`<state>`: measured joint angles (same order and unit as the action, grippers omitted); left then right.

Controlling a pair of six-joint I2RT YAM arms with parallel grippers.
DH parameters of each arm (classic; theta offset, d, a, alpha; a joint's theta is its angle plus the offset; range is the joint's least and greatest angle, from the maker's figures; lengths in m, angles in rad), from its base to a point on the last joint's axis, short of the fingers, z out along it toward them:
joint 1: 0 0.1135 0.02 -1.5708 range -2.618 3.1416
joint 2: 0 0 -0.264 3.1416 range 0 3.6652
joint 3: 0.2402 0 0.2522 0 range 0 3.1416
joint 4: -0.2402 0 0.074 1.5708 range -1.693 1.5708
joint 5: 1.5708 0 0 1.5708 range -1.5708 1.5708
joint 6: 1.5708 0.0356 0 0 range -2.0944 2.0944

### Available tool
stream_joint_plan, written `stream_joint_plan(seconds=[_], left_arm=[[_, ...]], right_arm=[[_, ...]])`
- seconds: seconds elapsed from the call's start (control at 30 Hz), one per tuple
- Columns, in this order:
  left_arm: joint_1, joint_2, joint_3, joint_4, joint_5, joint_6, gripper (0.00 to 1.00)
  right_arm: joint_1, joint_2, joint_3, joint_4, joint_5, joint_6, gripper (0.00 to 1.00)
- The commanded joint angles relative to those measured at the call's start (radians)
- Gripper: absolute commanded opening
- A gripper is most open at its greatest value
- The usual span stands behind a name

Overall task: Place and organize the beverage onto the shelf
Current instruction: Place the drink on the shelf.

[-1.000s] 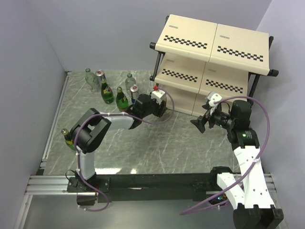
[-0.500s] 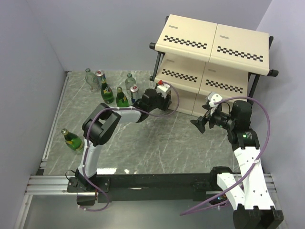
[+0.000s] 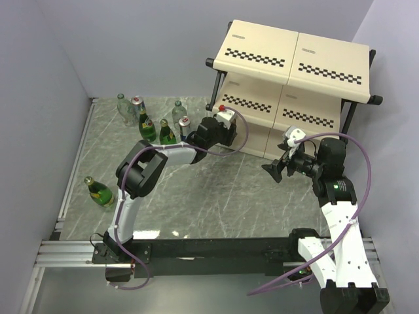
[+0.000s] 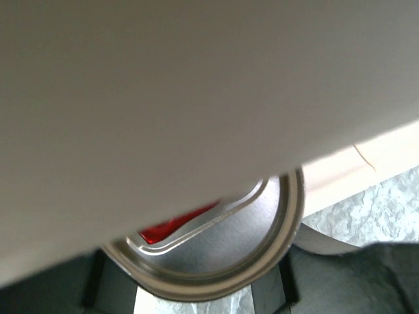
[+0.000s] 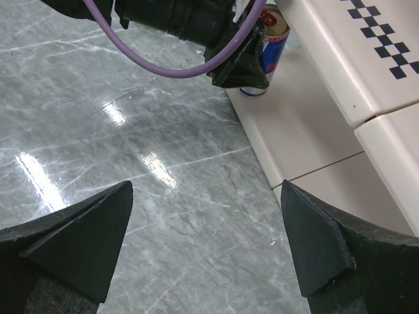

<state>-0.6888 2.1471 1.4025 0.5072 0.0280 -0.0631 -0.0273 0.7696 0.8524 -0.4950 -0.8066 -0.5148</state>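
Observation:
My left gripper [image 3: 224, 131] reaches in at the left end of the shelf [image 3: 294, 59] and is shut on a slim silver-and-blue can [image 5: 270, 47]. The can stands upright on the bottom board [image 5: 308, 124]. In the left wrist view the can's silver top [image 4: 222, 248] with its red tab sits between the dark fingers [image 4: 291, 288], right under a cream board [image 4: 196, 98]. My right gripper [image 5: 209, 242] hangs open and empty over the marble floor, in front of the shelf. Green bottles [image 3: 148, 129], clear bottles [image 3: 124, 108] and cans [image 3: 184, 124] stand in a group at the back left.
One green bottle [image 3: 99, 191] stands upright near the left wall, beside the left arm's elbow. The left arm's purple cable [image 5: 177, 65] loops in front of the shelf. Grey walls close the floor at the left and back.
The left arm has stretched to the right with the can, bringing it from in front of the shelf in under the middle board. The right arm has not moved.

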Motion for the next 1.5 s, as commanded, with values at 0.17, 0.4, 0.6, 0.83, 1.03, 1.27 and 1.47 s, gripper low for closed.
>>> stream_joint_plan(seconds=[0.17, 0.4, 0.6, 0.83, 1.03, 1.27, 1.47], left_arm=[[0.006, 0.033, 0.078, 0.054, -0.062, -0.004, 0.04], [0.006, 0.057, 0.101, 0.051, -0.082, -0.01, 0.09], [0.005, 0.062, 0.075, 0.065, -0.092, -0.024, 0.24], [0.005, 0.074, 0.088, 0.051, -0.108, -0.03, 0.34], [0.005, 0.086, 0.119, 0.016, -0.114, -0.038, 0.4], [0.005, 0.083, 0.115, 0.002, -0.109, -0.047, 0.45], [0.005, 0.079, 0.098, 0.007, -0.108, -0.056, 0.49]], right_arm=[[-0.011, -0.012, 0.034, 0.013, -0.017, -0.005, 1.0], [-0.01, -0.012, 0.034, 0.016, -0.017, -0.004, 1.0], [-0.01, -0.01, 0.036, 0.013, -0.022, -0.005, 1.0], [-0.01, -0.01, 0.037, 0.015, -0.02, -0.005, 1.0], [-0.013, -0.012, 0.037, 0.013, -0.016, -0.007, 1.0], [-0.013, -0.013, 0.039, 0.015, -0.016, -0.005, 1.0], [-0.017, -0.016, 0.039, 0.015, -0.016, -0.005, 1.0]])
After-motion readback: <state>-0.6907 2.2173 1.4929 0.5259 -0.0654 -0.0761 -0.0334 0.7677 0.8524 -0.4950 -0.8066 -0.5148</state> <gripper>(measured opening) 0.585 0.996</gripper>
